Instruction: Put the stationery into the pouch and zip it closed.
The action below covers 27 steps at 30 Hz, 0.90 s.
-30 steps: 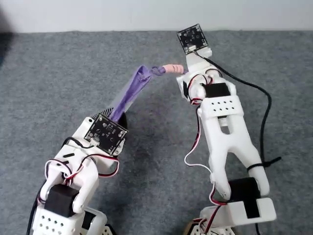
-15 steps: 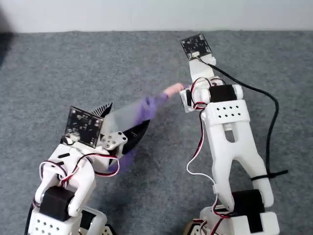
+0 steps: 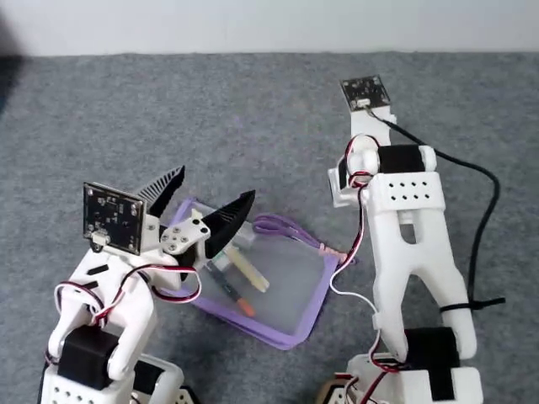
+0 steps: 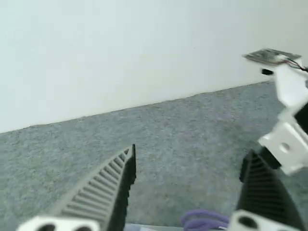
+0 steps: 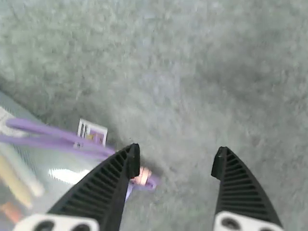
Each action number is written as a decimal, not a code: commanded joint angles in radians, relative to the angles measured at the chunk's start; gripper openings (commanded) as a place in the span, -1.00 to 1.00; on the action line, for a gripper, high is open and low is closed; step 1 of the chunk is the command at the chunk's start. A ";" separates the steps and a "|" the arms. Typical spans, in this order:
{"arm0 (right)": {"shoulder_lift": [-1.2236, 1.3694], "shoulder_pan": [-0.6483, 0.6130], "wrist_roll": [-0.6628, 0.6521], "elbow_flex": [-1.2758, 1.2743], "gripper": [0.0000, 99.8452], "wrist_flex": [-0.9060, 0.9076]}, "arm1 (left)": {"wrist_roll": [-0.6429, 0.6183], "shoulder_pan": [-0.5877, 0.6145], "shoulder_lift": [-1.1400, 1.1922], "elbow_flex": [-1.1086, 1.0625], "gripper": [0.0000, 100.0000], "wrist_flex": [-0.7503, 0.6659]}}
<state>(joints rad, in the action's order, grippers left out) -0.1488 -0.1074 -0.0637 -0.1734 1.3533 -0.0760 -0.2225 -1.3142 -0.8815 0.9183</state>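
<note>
Grey carpet [image 3: 253, 101] is lying open toward 12 o'clock. The pouch [image 3: 290, 295] is lying flat at 6 o'clock, holding pens [image 3: 246, 269]. The left gripper [image 3: 216, 183] is hovering over its 10 o'clock corner, jaws apart. The right gripper [image 5: 177, 148] is gaping beside its 3 o'clock tab [image 5: 143, 175].

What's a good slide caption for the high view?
Left gripper open above the clear, purple-edged pouch with stationery inside, lying on grey carpet.

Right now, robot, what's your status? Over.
Left gripper open, empty. Right gripper open, empty. Pouch flat on carpet between arms, pens inside. Nothing blocking.
</note>
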 commanded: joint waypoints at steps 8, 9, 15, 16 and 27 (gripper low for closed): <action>-0.309 -0.042 0.117 0.051 -0.49 0.205 | -0.006 0.180 -0.011 0.096 -0.98 0.037; -0.335 -0.042 0.130 0.049 -0.50 0.211 | -0.006 0.186 -0.011 0.093 -0.96 0.051; -0.452 -0.039 0.146 0.048 -0.95 0.314 | -0.012 0.190 -0.011 0.097 -0.98 0.175; -0.466 -0.038 0.155 0.048 -1.00 0.325 | -0.012 0.190 -0.011 0.097 -0.98 0.189; -0.711 -0.038 0.316 -0.038 -0.98 0.420 | -0.011 0.184 -0.095 0.085 -0.98 0.281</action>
<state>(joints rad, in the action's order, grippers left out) -0.7595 -0.1427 0.2217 -0.1811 1.7476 -0.0775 -0.0384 -1.3433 -0.8355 1.1914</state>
